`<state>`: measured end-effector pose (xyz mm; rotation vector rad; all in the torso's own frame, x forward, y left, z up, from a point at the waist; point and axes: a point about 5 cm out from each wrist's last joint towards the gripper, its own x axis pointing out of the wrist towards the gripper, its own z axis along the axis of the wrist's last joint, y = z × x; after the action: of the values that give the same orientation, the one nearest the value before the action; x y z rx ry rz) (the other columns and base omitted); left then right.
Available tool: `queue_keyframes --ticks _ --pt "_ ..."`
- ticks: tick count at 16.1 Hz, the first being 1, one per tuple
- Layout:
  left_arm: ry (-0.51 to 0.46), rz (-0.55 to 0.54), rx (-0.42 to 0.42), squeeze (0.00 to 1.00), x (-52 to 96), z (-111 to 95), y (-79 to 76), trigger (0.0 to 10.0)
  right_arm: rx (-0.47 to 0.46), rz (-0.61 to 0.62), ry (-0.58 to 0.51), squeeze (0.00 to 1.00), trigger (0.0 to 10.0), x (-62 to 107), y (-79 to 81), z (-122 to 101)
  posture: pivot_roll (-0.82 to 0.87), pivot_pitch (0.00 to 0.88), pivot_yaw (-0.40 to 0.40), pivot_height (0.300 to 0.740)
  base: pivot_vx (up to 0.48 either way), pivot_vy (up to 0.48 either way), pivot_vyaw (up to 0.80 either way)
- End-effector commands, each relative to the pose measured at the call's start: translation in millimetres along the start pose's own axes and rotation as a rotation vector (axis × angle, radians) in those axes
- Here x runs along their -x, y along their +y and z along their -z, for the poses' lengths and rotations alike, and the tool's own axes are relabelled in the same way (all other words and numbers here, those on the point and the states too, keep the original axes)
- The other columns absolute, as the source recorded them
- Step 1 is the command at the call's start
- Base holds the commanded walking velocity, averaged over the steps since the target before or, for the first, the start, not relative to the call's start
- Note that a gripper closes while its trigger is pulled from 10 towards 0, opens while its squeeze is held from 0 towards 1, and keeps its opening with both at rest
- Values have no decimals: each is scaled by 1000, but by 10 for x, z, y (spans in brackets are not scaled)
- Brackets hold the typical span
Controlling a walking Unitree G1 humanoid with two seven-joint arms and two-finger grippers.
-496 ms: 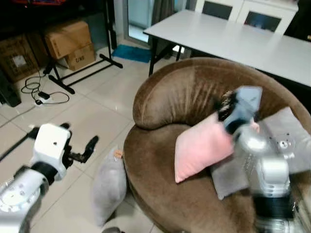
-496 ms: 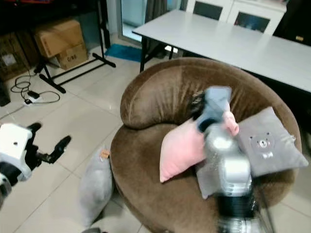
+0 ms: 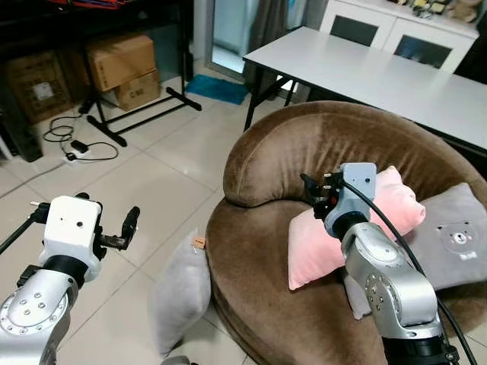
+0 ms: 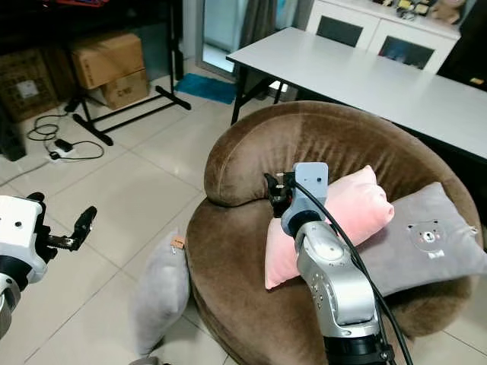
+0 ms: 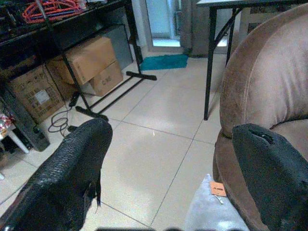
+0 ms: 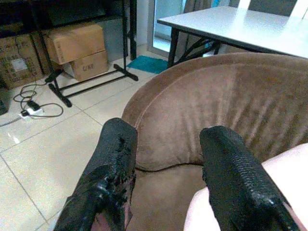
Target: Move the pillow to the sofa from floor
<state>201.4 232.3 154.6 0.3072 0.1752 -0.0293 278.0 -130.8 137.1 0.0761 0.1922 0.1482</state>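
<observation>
A grey pillow leans on the floor against the front left of the round brown sofa. On the sofa seat lie a pink pillow and a grey bear-print pillow. My right gripper is open, raised over the seat just left of the pink pillow and holding nothing. My left gripper is open, above the tiled floor to the left of the grey floor pillow, apart from it.
A white table stands behind the sofa. Cardboard boxes, a black stand and cables are at the far left. Bare tile floor lies between them and the sofa.
The camera view has shifted and sharpened. My right gripper has drawn left off the pink pillow, which now rests on the seat. My left arm is held much as before.
</observation>
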Motion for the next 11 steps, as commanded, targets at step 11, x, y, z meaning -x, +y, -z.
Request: queue_keyframes --ticks 11 --pt "-26 3 -13 0 -26 -55 -38 10000 3 6 16 0 10000 -36 5 -38 60 0 -106 740 0 305 0"
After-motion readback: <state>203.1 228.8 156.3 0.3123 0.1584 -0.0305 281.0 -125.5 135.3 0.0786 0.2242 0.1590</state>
